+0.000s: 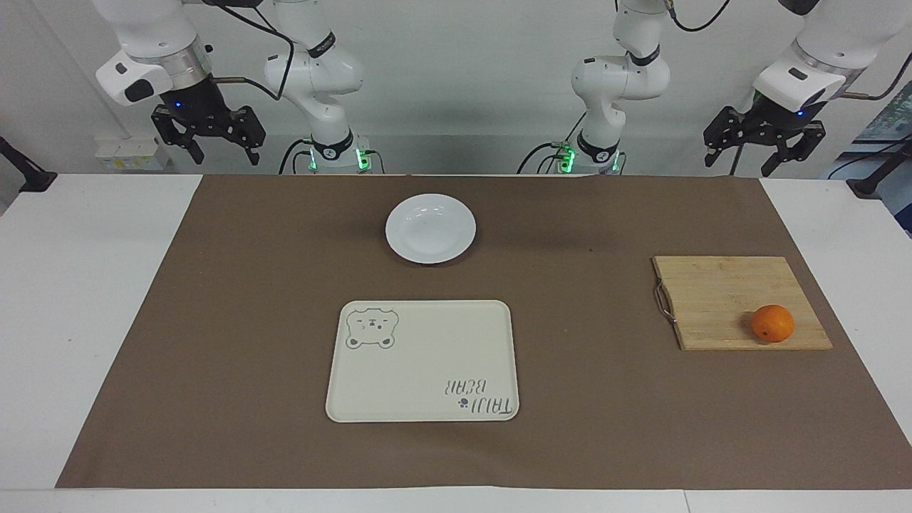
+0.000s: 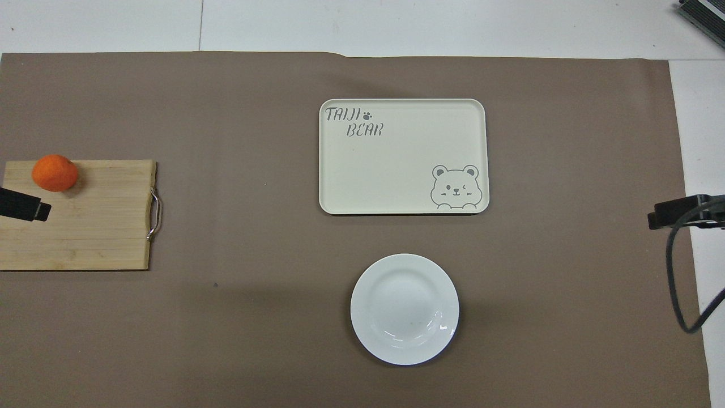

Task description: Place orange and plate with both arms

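Note:
The orange (image 1: 772,323) (image 2: 54,173) lies on a wooden cutting board (image 1: 727,296) (image 2: 96,226) at the left arm's end of the table. The white plate (image 1: 430,228) (image 2: 404,309) sits mid-table on the brown mat, nearer to the robots than the cream bear tray (image 1: 423,360) (image 2: 403,156). My left gripper (image 1: 762,162) hangs open and empty, raised high above the cutting board. My right gripper (image 1: 219,152) hangs open and empty, raised at the right arm's end. In the overhead view only one fingertip of each gripper shows.
A brown mat (image 1: 285,271) covers most of the white table (image 1: 78,285). The cutting board has a metal handle (image 1: 663,301) on its side toward the tray. A black cable (image 2: 679,272) hangs by the right gripper in the overhead view.

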### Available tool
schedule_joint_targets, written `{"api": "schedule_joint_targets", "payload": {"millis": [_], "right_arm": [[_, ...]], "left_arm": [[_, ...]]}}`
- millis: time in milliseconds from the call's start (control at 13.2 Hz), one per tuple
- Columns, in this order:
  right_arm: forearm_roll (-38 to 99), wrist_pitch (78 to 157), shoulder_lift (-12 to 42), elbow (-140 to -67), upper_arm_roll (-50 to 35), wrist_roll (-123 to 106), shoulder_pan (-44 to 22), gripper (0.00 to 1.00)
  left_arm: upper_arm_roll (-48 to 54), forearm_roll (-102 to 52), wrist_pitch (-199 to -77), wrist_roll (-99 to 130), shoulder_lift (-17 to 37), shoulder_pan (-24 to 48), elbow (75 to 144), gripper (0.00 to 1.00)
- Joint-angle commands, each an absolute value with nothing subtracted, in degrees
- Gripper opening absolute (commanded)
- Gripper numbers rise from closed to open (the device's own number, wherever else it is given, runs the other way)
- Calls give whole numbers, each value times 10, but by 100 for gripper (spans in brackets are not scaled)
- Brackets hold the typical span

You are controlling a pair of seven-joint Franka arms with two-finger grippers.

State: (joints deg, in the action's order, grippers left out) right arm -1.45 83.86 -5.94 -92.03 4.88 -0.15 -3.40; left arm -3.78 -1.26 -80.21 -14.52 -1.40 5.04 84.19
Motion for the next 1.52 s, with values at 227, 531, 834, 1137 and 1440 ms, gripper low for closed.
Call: {"api": "schedule_joint_targets", "payload": {"millis": [227, 531, 834, 1137, 1440], "right_arm": [[-12, 844, -75, -939, 47, -17, -28, 100], [-12, 843, -75, -939, 47, -17, -29, 100], [-12, 843, -75, -939, 47, -17, -28, 100], [-12, 843, -75, -939, 47, -17, -28, 100], [-12, 843, -75, -939, 47, -17, -28, 100]], "left_arm": [[-38, -2, -806, -148, -28, 55, 857, 100], [-38, -2, -812, -146, -28, 56, 857, 100], [-38, -2, -812, -146, -28, 55, 857, 100], [-38, -2, -815, -143, -28, 55, 857, 100], [-38, -2, -815, -141, -27, 55, 857, 100]]}}
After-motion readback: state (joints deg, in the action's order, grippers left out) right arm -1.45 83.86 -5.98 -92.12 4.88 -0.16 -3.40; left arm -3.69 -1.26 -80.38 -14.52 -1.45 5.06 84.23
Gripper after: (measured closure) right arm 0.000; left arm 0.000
